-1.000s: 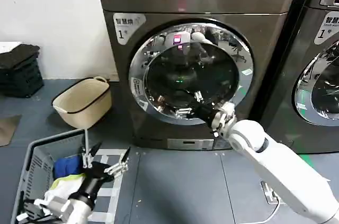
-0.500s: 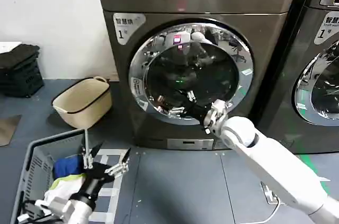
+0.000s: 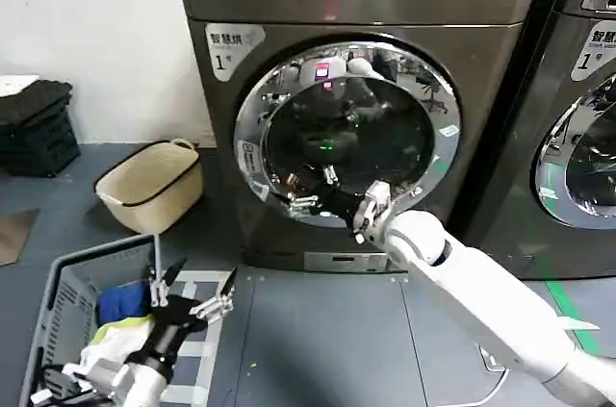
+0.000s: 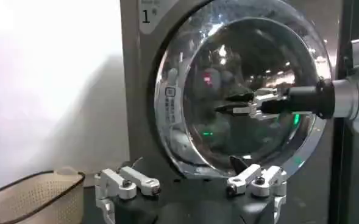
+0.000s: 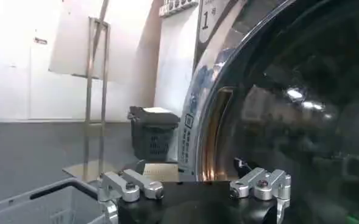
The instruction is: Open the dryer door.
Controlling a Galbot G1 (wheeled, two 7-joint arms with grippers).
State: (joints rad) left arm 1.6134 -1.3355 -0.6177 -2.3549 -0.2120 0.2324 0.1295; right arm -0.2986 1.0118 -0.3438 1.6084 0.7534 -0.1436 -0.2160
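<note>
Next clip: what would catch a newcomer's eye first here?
The dryer door, a big chrome-rimmed porthole with dark glass, dominates the middle of the head view and looks shut. The right gripper, fingers open, reaches across its lower glass toward the rim's left side. Low on the left, the left gripper hangs open above a grey basket holding laundry, with a cream tub on the floor behind it.

Right arm: white, stretched forward and up across the middle of the head view, wrist angled toward the robot's left.
Right gripper (image 3: 313,190): jaws parted, tips pointing left; whether they touch anything is hard to tell.
Left arm: low, near the body.
Left gripper (image 3: 192,293): raised, jaws spread wide, holding nothing.
</note>
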